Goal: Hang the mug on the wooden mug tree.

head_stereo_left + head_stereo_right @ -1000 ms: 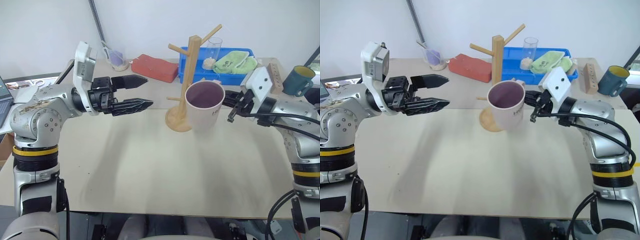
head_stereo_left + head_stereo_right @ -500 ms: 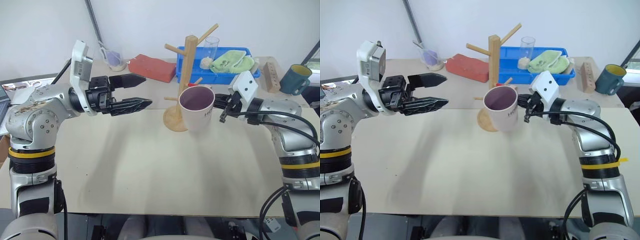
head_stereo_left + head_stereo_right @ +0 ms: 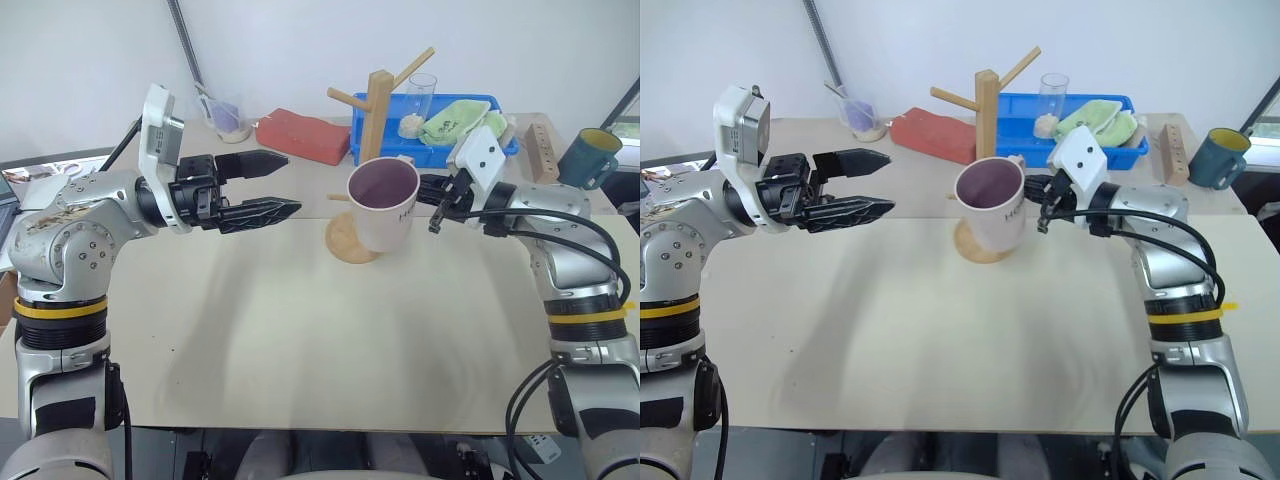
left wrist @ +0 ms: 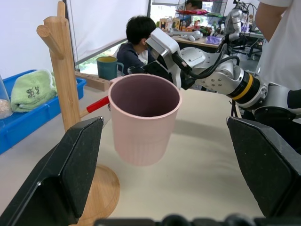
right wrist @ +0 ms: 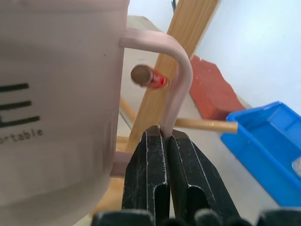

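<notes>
At frame centre the right gripper (image 5: 165, 141) is clamped on the handle of the mug (image 3: 382, 203), held upright against the wooden mug tree (image 3: 376, 150); the red-tipped peg (image 5: 149, 77) shows through the handle loop; the left gripper (image 3: 272, 185), jaws apart, hovers centre-left

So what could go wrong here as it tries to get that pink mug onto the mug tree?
The right gripper pinches only the thin handle of the mug, so the mug could swivel or slip. The red-tipped peg is already through the handle loop; a misaligned push could topple the wooden mug tree.
</notes>
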